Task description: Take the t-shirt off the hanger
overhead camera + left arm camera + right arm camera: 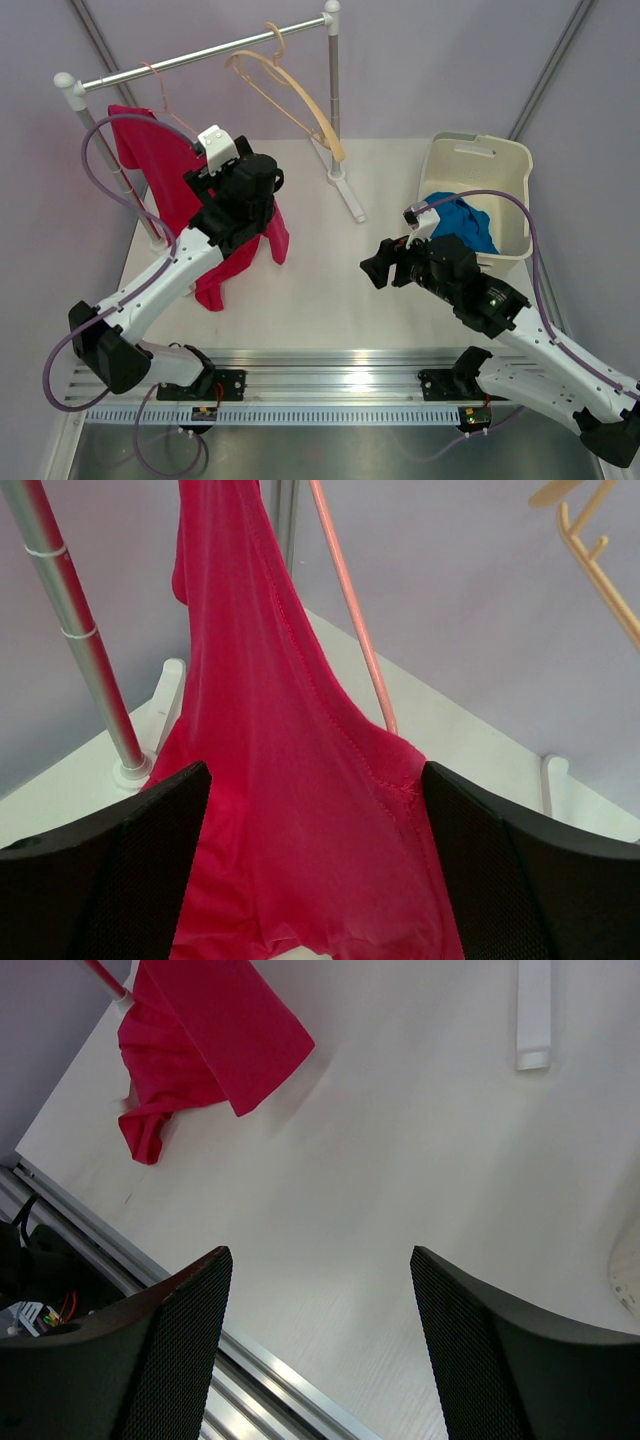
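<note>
A red t-shirt (150, 165) hangs from a pink hanger (160, 88) at the left end of the rail (200, 55), and its lower part trails onto the table. My left gripper (200, 185) is open in front of the cloth. In the left wrist view the t-shirt (270, 780) fills the gap between the wide-apart jaws of the left gripper (315, 775), which are not closed on it. The pink hanger arm (350, 610) runs down into the fabric. My right gripper (372, 270) hovers open over bare table (400, 1140), empty, with the t-shirt (200, 1040) far off.
A wooden hanger (290, 90) hangs empty further right on the rail. The rack's left post (80, 650) and a foot (533, 1015) stand on the table. A white basket (510, 160) at the right holds a blue cloth (460, 222). An aluminium rail (260, 1380) borders the near edge.
</note>
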Robot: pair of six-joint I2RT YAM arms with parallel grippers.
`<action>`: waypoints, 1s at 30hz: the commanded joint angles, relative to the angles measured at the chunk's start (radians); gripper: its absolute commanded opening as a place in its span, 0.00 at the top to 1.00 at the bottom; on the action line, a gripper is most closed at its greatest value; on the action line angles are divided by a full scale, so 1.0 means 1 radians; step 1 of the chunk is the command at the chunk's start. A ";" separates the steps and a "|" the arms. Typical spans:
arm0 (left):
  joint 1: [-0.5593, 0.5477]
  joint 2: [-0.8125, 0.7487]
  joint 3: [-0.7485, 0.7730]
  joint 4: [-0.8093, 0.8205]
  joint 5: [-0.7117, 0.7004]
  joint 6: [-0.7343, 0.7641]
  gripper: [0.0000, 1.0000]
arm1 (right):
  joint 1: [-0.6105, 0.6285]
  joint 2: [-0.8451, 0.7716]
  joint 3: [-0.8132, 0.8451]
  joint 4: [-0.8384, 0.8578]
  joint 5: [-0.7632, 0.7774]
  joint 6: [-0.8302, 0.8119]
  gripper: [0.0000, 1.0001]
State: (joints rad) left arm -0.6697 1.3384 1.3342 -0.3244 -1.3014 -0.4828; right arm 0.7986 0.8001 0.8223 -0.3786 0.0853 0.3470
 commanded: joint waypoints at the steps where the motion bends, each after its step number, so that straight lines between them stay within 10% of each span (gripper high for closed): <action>1: 0.025 0.024 -0.009 0.038 0.049 -0.086 0.12 | 0.010 -0.013 0.006 0.024 -0.002 -0.025 0.21; 11: 0.044 0.081 -0.007 0.038 0.010 -0.085 0.16 | 0.011 -0.009 0.005 0.026 -0.007 -0.029 0.20; 30: 0.045 -0.005 0.028 0.039 0.091 0.042 1.00 | 0.010 0.036 0.009 0.029 0.005 -0.034 0.20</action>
State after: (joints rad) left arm -0.6292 1.3876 1.3144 -0.3279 -1.2167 -0.4614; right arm 0.7986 0.8337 0.8223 -0.3786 0.0860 0.3344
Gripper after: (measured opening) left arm 0.039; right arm 0.797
